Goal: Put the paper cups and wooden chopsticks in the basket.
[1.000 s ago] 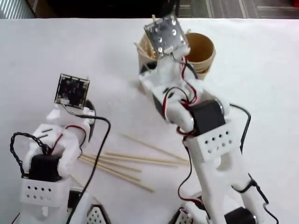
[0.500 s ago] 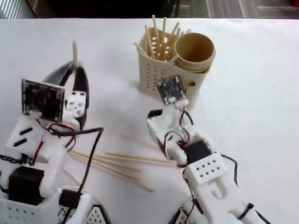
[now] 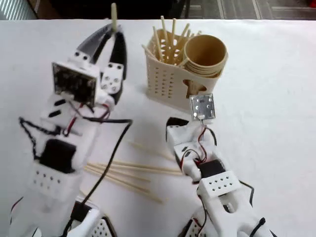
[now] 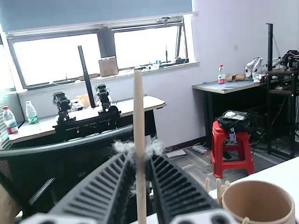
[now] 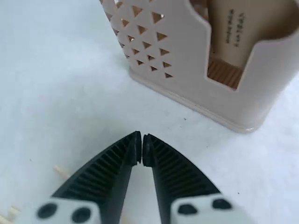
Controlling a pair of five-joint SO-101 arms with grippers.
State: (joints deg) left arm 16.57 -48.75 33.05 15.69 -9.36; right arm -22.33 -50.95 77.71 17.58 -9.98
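Wooden and pale, a single round chopstick (image 4: 138,107) stood upright in the left fingers (image 3: 115,35), which were closed on its lower part. It was raised above the white table (image 3: 266,98) close to the far edge, on the left arm's side of the beige perforated plastic basket (image 3: 168,79). In the left wrist view its tip rose well clear of the ribbed black pads, with the brown rim of the cups low at one side.

That basket sat near the middle of the far edge. A stack of tan paper cups (image 3: 205,52) filled the compartment on the right arm's side. A bundle of wooden chopsticks (image 3: 168,37) stood tilted in the other compartment, their ends poking above the rim.

Several loose wooden chopsticks (image 3: 133,170) lay flat on the table toward the near edge, between the two arms, fanned out and partly crossing one another.

The right fingers (image 5: 141,149) were closed tip to tip with nothing between them. They pointed down at bare table just on the near side of the basket, apart from its wall.
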